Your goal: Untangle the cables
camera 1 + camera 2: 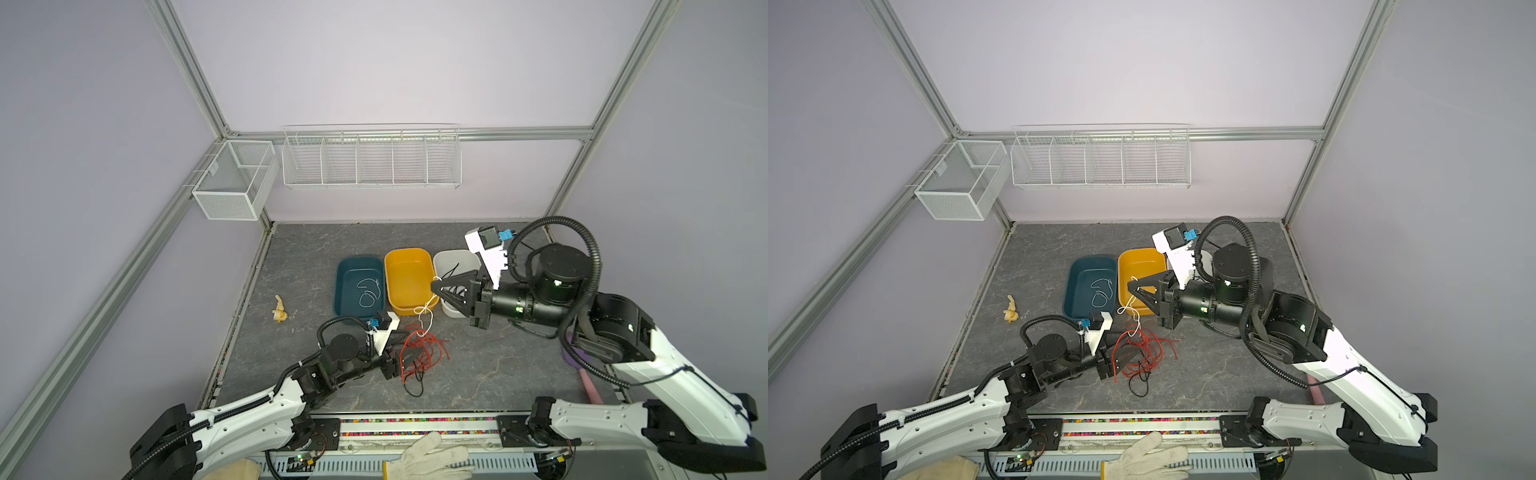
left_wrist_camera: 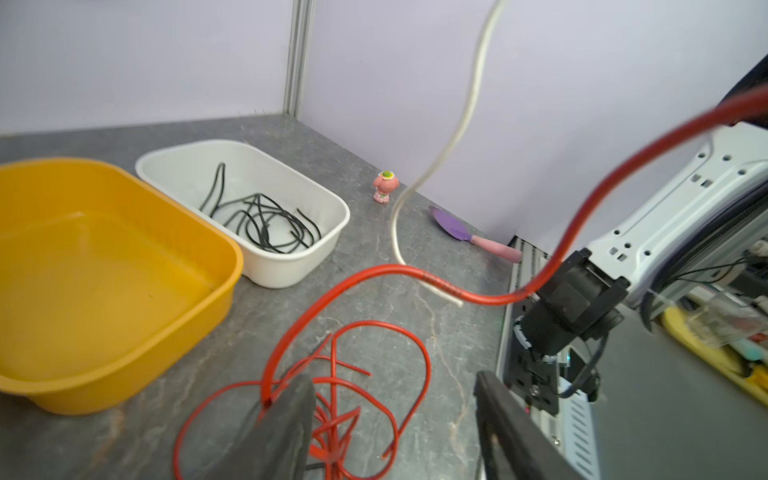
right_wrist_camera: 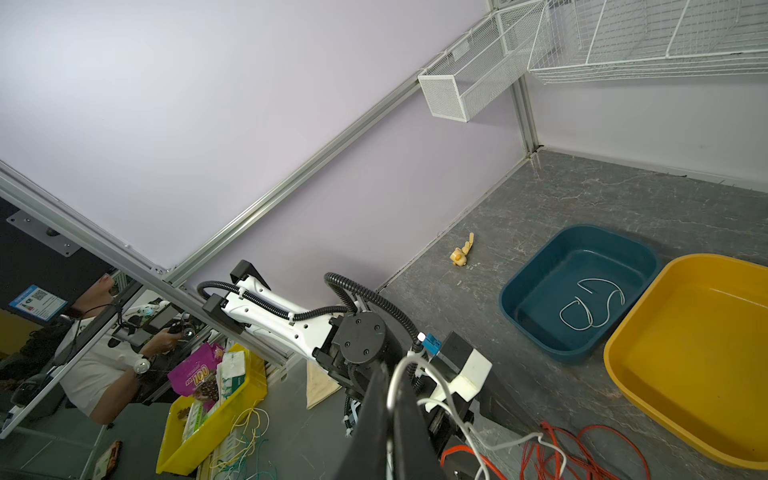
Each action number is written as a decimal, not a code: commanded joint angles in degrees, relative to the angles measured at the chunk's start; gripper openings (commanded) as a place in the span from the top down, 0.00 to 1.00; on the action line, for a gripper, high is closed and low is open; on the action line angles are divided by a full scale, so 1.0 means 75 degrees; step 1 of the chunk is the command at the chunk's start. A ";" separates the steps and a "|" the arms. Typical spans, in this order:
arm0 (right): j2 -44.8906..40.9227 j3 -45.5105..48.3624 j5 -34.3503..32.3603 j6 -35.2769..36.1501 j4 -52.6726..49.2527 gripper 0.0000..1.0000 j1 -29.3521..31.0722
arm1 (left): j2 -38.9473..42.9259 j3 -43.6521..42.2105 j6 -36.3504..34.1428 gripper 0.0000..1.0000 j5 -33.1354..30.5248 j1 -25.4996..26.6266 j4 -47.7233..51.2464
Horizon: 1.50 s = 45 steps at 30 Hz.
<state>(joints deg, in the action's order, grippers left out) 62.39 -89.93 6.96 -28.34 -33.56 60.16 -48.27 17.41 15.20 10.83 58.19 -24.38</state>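
Observation:
A tangle of red-orange cables lies on the grey table in front of the bins, with a black cable looping out of it toward the front. My left gripper hovers over this tangle, jaws apart, red strands lying between the fingers. My right gripper hovers by the yellow bin's front corner, shut on a white cable that hangs down into the red tangle. One red strand is lifted with it.
Three bins stand in a row: teal holding a white cable, yellow, white holding black cables. A yellow toy lies left; a pink figure and purple spatula right. Wire baskets hang on the wall.

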 commanded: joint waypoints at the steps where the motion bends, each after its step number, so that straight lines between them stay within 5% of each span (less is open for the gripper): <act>1: -0.0186 -0.0162 0.0031 -0.0008 0.0187 0.93 0.0034 | 0.0611 -0.0100 -0.0175 0.37 -0.0501 0.0042 0.0071; 7: -0.0189 -0.0150 0.0073 -0.0007 0.0214 0.93 0.0044 | 0.1335 -0.0177 -0.0354 0.32 -0.0935 0.0045 0.0765; 17: -0.0151 -0.0185 0.0493 -0.0030 0.0325 0.93 0.0069 | 0.0018 0.0108 -0.0292 0.33 -0.0065 0.0045 0.0365; 22: -0.0139 -0.0139 0.0708 -0.0030 0.0442 0.93 0.0103 | -0.0108 0.0014 -0.0279 0.46 0.0118 0.0045 -0.0071; 31: -0.0240 -0.0151 0.0520 0.0022 0.0417 0.93 0.0130 | -0.0124 -0.0153 -0.0270 0.98 0.0281 0.0042 -0.0168; 45: -0.0596 -0.0386 -0.0359 0.0237 0.0056 0.93 0.0130 | -0.0534 -0.0247 -0.0295 1.00 0.0183 0.0044 -0.0033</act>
<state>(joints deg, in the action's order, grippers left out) 58.04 -90.70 5.67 -27.81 -32.67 60.86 -51.18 16.16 13.04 11.90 58.26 -24.56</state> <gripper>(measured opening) 0.070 0.048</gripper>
